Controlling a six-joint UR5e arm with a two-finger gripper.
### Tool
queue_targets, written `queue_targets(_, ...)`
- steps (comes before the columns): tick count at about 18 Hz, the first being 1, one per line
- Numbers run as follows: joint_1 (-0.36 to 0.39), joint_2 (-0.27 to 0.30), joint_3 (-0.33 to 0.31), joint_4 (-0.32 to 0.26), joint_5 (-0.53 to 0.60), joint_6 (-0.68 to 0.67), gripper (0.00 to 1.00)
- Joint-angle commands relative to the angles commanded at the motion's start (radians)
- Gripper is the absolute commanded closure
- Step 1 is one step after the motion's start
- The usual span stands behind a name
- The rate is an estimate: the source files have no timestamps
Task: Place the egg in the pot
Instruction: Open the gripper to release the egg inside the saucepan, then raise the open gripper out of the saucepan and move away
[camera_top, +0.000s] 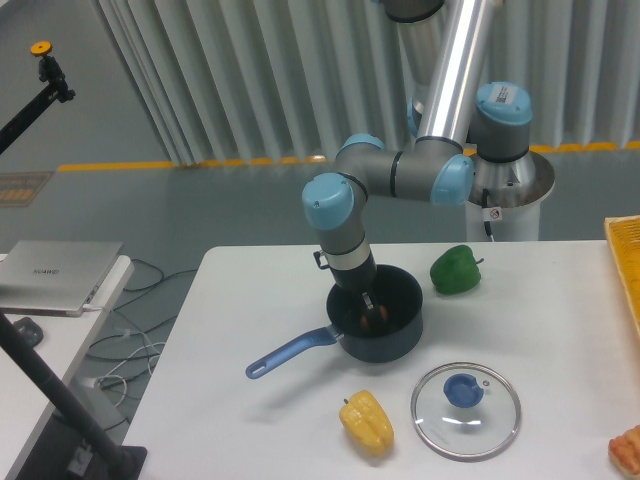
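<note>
Inside the pot (392, 322), the gripper (368, 312) of a UR5e arm (400, 175) is reaching down past the rim, its dark fingers (366, 301) standing close against the egg (374, 317), which is showing as a small orange-brown oval low in the dark saucepan. Whether the fingers are pinching the egg or standing just clear of it cannot be told at this distance, since the wrist and the pot's near wall are hiding much of the contact. The pot is sitting near the middle of the white table (560, 320), its long blue handle (288, 353) pointing toward the table's front left. A green bell pepper (456, 270) is lying just beyond the pot to the right, apart from it. A yellow bell pepper (366, 422) is resting nearer the front edge, below the pot, and a round glass lid (466, 397) with a blue knob is lying flat beside it to the right, the two close but not touching. At the far right, the corner of a yellow crate (624, 262) is showing at the table's edge. Off to the left, a closed grey laptop (56, 274) is sitting on a separate lower surface, with cables trailing on the floor near it.
</note>
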Motion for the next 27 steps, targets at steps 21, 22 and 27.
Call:
queue_targets(21, 0.308, 0.164, 0.049, -0.083, 0.017, 0.222, 0.06)
queue_targets(22, 0.339, 0.163, 0.051, -0.083, 0.017, 0.247, 0.05)
queue_targets(27, 0.468, 0.143, 0.061, -0.074, 0.012, 0.369, 0.05)
